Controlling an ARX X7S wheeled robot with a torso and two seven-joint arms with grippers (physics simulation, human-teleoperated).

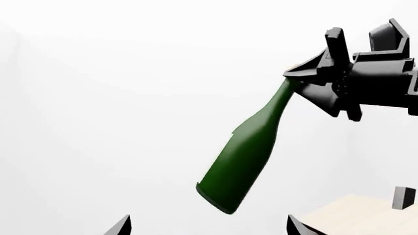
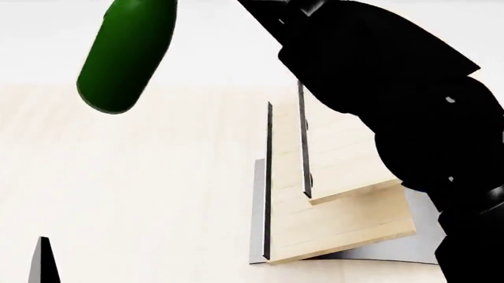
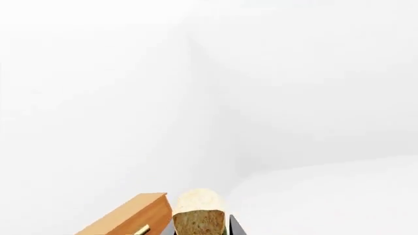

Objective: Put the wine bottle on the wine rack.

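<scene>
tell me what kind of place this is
Probably a bare simulated room, perhaps a dining corner: a pale wood table bearing a wine rack, plain white walls, and a brown cabinet edge.

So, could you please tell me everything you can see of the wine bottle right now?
The wine bottle is slim, glossy dark green glass with a long neck, and its tan cork top shows between the fingers in the right wrist view. No label is visible. It hangs tilted in the air, base lowest, held at the neck by the right gripper. In the head view its base sits above the table, left of the wine rack, touching neither.
</scene>
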